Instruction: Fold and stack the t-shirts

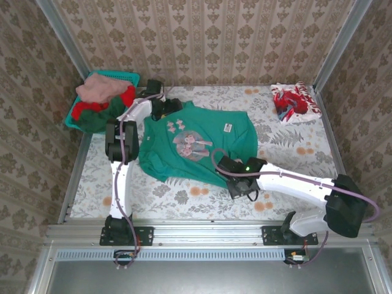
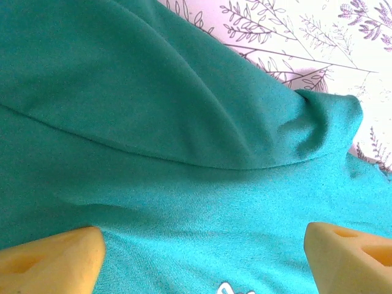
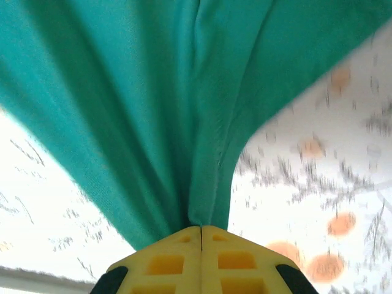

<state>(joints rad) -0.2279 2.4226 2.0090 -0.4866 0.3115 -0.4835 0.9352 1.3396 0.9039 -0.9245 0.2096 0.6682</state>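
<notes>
Closest to me, the right gripper (image 3: 201, 230) is clamped on the near hem of the teal-green t-shirt (image 1: 165, 153), the cloth bunching into folds where the yellow fingers (image 3: 165, 263) meet. The shirt lies spread print-up across the middle of the floral table (image 1: 294, 153). Past it, at the far-left shoulder, the left gripper (image 2: 202, 257) hovers with its jaws wide apart, grasping nothing. At the far-right corner sits a red-and-white patterned shirt (image 1: 295, 101), folded flat. Far left, a teal basket (image 1: 125, 76) holds a heap: salmon-pink shirt (image 1: 101, 87), red one (image 1: 86, 109), dark green one (image 1: 98, 120).
</notes>
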